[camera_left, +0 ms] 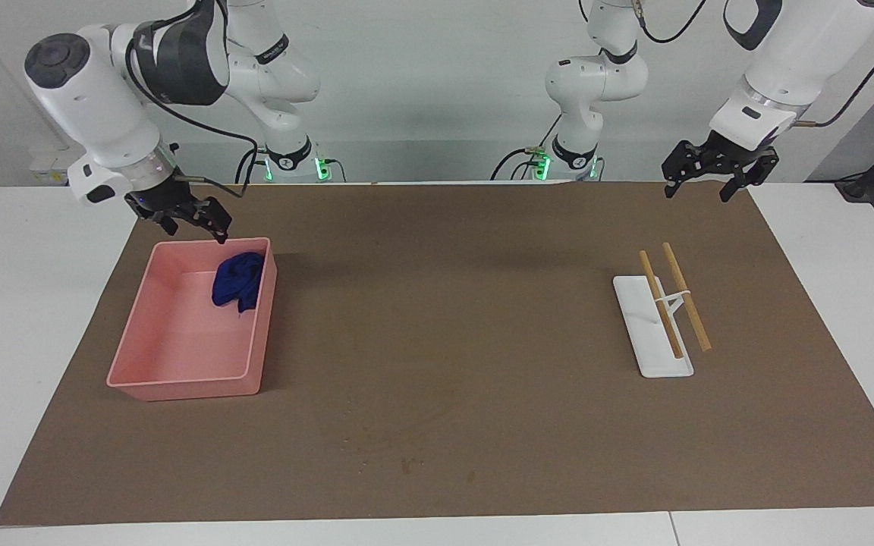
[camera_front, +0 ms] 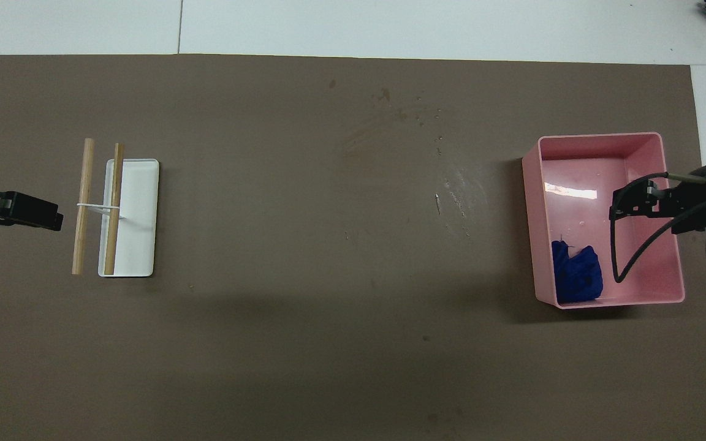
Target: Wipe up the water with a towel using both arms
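The dark navy-blue towel (camera_left: 238, 279) lies crumpled in the pink tray (camera_left: 179, 379), in the corner nearest the robots on the tray's side toward the middle of the table. It also shows in the overhead view (camera_front: 576, 280), inside the tray (camera_front: 601, 138). My right gripper (camera_left: 196, 221) is open and empty, raised over the tray, clear of the towel; it also shows in the overhead view (camera_front: 619, 205). My left gripper (camera_left: 699, 186) is open and waits in the air at the left arm's end of the table, near the rack. Faint wet streaks (camera_front: 457, 190) mark the brown mat beside the tray.
A white rack with two wooden sticks (camera_left: 661, 326) stands on the mat toward the left arm's end; it also shows in the overhead view (camera_front: 126, 214). The brown mat (camera_left: 444, 318) covers most of the white table.
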Motion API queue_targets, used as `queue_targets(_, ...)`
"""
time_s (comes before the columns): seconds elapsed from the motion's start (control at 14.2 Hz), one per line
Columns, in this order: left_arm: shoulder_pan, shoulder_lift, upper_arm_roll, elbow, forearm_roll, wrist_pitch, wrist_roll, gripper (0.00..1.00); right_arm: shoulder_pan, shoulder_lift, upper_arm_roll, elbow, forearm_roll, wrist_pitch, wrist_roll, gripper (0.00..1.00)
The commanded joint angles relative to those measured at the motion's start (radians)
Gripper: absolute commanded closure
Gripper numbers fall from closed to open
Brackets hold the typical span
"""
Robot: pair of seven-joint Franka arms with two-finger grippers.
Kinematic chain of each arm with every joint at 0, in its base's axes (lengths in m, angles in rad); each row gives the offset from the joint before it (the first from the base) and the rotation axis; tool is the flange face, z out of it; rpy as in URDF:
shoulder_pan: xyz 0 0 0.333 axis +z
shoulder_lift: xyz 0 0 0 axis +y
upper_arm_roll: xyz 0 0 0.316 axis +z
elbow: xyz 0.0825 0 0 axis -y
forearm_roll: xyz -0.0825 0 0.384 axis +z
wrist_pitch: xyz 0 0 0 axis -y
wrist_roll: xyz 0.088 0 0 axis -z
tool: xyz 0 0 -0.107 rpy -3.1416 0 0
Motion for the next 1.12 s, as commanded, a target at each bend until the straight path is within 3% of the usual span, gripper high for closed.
queue_targets(0.0,0.006,-0.022,0.0,-0.024,-0.008,0.01,0.006,0.0,0.026,0.023,0.004,0.11,-0.034,-0.051,-0.014,0.0)
queue_targets(0.35,0.006,-0.022,0.0,-0.024,-0.008,0.01,0.006,0.0,0.034,0.041,0.004,0.244,-0.054,-0.144,-0.03,0.0)
queue_targets(0.77,0.006,-0.022,0.0,-0.024,-0.008,0.009,0.006,0.0,0.048,0.008,0.004,0.242,-0.036,-0.246,-0.08,0.0)
queue_targets(1.05,0.006,-0.022,0.0,-0.024,-0.008,0.009,0.006,0.0,0.056,0.009,0.004,0.233,-0.036,-0.232,-0.07,0.0)
